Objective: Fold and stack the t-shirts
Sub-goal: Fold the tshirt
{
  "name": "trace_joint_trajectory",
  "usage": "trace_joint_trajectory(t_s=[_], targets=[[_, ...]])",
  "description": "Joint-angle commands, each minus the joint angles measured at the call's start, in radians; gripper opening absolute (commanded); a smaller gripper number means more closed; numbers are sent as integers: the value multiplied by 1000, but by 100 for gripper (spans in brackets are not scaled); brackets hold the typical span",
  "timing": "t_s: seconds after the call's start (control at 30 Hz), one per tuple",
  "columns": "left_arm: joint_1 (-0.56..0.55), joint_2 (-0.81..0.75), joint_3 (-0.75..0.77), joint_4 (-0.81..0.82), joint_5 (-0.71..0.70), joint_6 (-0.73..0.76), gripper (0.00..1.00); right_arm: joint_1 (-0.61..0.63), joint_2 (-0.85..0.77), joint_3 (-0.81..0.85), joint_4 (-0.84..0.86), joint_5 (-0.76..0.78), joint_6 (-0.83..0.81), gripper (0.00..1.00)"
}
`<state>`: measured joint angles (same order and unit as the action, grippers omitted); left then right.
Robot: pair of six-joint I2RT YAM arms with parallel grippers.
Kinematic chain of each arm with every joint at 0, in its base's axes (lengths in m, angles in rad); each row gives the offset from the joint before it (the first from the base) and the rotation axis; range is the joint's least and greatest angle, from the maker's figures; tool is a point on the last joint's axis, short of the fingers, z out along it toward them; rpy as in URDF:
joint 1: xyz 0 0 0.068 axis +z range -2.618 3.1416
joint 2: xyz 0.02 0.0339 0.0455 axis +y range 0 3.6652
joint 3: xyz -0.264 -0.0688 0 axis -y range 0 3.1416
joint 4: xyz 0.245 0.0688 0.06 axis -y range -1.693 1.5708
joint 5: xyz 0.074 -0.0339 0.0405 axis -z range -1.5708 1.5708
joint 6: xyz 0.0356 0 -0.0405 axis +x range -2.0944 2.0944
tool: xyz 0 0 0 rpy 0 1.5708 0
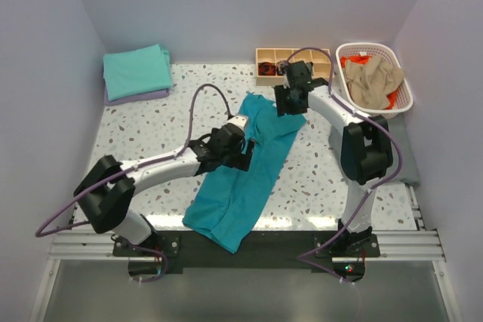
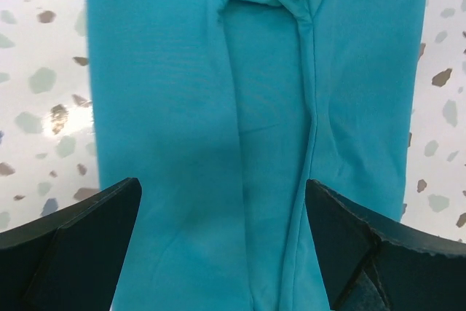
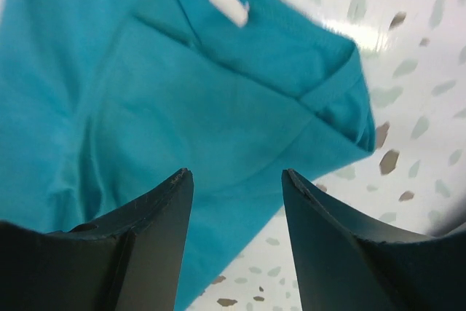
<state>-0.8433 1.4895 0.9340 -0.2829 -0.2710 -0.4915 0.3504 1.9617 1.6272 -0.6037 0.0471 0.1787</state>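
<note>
Your left gripper (image 2: 222, 249) hangs open over the teal t-shirt (image 2: 167, 107), cloth edges outside both fingertips. Your right gripper (image 3: 237, 234), also open, straddles its edge, with speckled table (image 3: 415, 100) beyond the right finger.

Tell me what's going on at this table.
A teal t-shirt lies as a long, partly folded strip on the table. The robot's left gripper and right gripper both hang open over it, holding nothing. A folded stack sits far left; more shirts wait in the basket.

White arms (image 1: 160, 162), black joints (image 1: 106, 200), lilac cables (image 1: 205, 89).
</note>
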Motion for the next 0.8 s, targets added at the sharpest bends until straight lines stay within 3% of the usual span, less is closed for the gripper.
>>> trace_joint_trajectory(t_s=[0.0,0.27,0.53,0.77], targets=[[6,101,74,142,101,91,100,1,-17,-105,48,22,56,56],[4,213,100,160,118,114,100,-1,55,-122,67,-19,54,56],[4,209,8,159,150,-31,100,1,271,86,-31,-46,47,56],[3,196,-70,191,245,-166,100,2,471,345,-137,-176,22,56]])
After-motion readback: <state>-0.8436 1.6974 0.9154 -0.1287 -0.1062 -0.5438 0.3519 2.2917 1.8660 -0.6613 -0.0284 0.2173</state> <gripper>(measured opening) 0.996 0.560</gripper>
